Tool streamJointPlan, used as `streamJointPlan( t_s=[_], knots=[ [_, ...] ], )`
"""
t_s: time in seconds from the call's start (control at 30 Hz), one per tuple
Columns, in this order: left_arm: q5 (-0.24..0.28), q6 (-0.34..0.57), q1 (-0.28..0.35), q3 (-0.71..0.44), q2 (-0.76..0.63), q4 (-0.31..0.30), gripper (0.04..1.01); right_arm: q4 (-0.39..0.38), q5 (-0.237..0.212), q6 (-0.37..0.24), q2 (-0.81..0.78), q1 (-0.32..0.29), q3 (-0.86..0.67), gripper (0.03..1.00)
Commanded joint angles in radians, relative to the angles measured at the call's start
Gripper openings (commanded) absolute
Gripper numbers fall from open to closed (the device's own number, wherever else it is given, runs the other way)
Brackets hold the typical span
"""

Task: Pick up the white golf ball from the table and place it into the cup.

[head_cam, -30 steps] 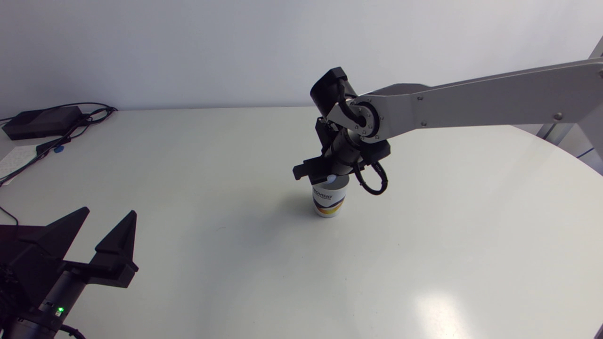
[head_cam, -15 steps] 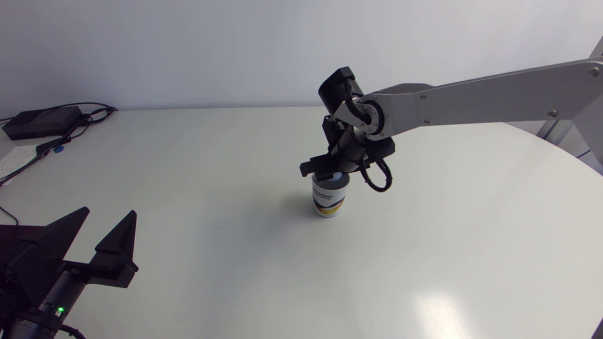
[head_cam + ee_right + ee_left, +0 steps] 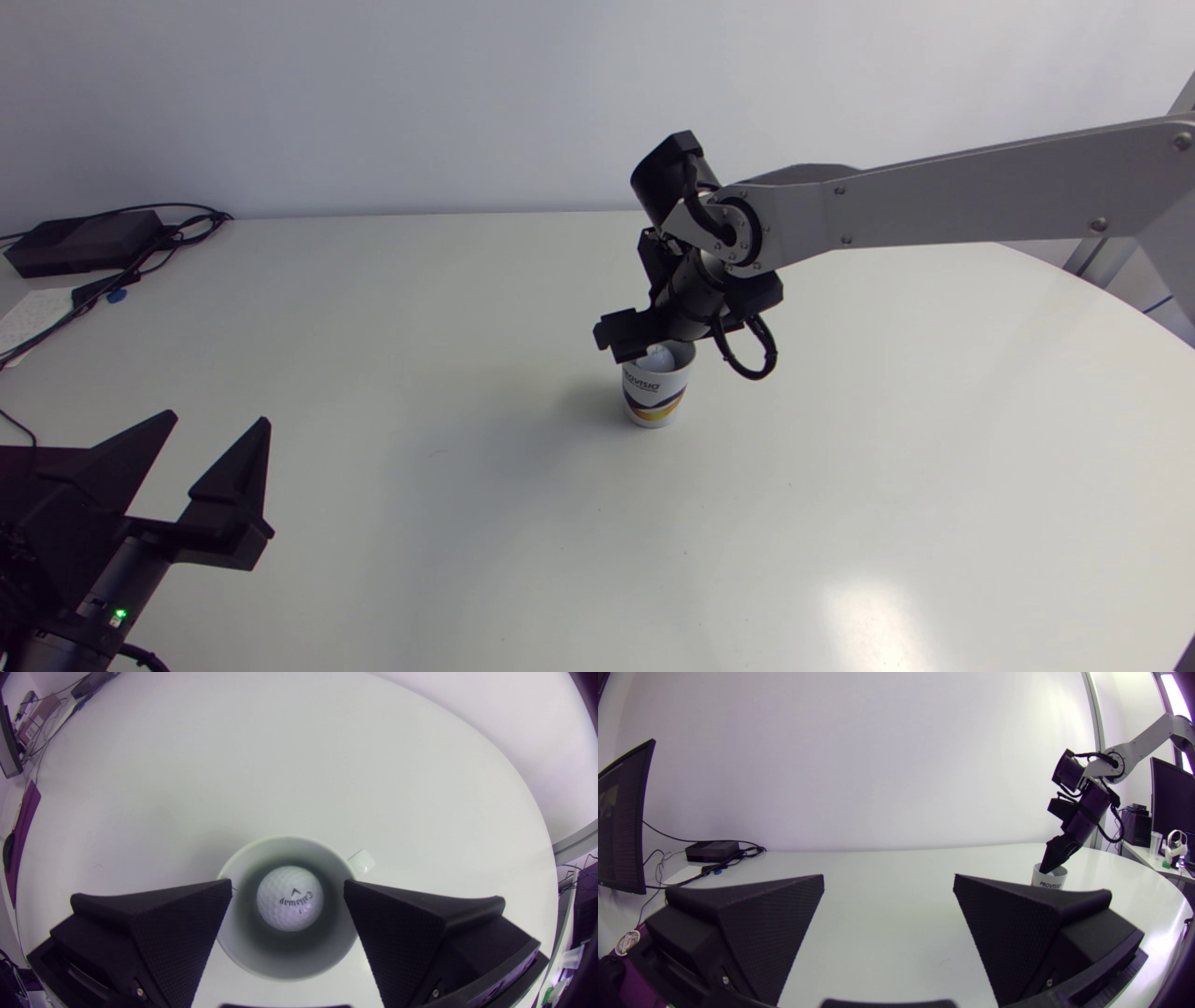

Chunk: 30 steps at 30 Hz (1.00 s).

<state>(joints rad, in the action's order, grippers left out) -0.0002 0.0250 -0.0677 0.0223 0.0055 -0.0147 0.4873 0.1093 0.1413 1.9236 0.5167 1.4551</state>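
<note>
Right wrist view: golf ball (image 3: 289, 898) is still dropping into the white cup (image 3: 280, 963), free of the wall as far as can be seen. Right fingers (image 3: 177, 933) are spread wide, one tip over each side of the rim. The ball is below and between them and neither finger touches it. Cup handle (image 3: 360, 862) points away, ahead of the fingers.

Head view: right arm (image 3: 934, 201) comes in over the surface (image 3: 420, 308), wrist turned down above the cup mouth. A bit of the white ball shows just inside the rim. The cup stands near the middle of the surface. Left fingers (image 3: 233, 467) are parted wide and hold nothing, well apart from the cup.

Left wrist view: left fingers wide, only bare surface between them. The cup stands far ahead, partly hidden behind one finger, with the right fingers dipping toward its mouth. The ball cannot be seen here.
</note>
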Motion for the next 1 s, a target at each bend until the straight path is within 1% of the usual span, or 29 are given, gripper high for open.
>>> streamJointPlan(
  t_s=[0.0, 0.13, 0.27, 0.33, 0.4, 0.47, 0.63, 0.8, 0.97],
  knots=[
    [0.0, -0.007, -0.011, -0.021, -0.016, 0.005, 0.993, 0.004, 0.013, 0.001, -0.006, -0.007, -0.021, 0.966],
    [0.0, -0.007, -0.011, -0.021, -0.016, 0.005, 0.993, -0.001, 0.038, 0.003, -0.069, 0.002, -0.05, 0.966],
    [0.0, -0.007, -0.011, -0.021, -0.018, 0.005, 0.993, -0.001, 0.052, 0.003, -0.166, 0.005, -0.082, 0.966],
    [0.0, -0.007, -0.011, -0.021, -0.016, 0.005, 0.993, -0.001, 0.061, 0.003, -0.219, 0.0, -0.101, 0.966],
    [0.0, -0.007, -0.011, -0.021, -0.016, 0.005, 0.993, -0.009, 0.087, 0.0, -0.282, -0.004, -0.127, 0.966],
    [0.0, -0.007, -0.011, -0.021, -0.018, 0.005, 0.993, -0.018, 0.099, -0.003, -0.345, -0.021, -0.154, 0.966],
    [0.0, -0.007, -0.011, -0.021, -0.018, 0.005, 0.993, -0.095, 0.125, -0.035, -0.52, -0.101, -0.268, 0.966],
    [0.0, -0.007, -0.011, -0.021, -0.018, 0.005, 0.993, -0.197, 0.142, -0.072, -0.678, -0.184, -0.429, 0.966],
    [0.0, -0.007, -0.011, -0.021, -0.018, 0.005, 0.993, -0.317, 0.181, -0.12, -0.822, -0.248, -0.593, 0.966]
  ],
)
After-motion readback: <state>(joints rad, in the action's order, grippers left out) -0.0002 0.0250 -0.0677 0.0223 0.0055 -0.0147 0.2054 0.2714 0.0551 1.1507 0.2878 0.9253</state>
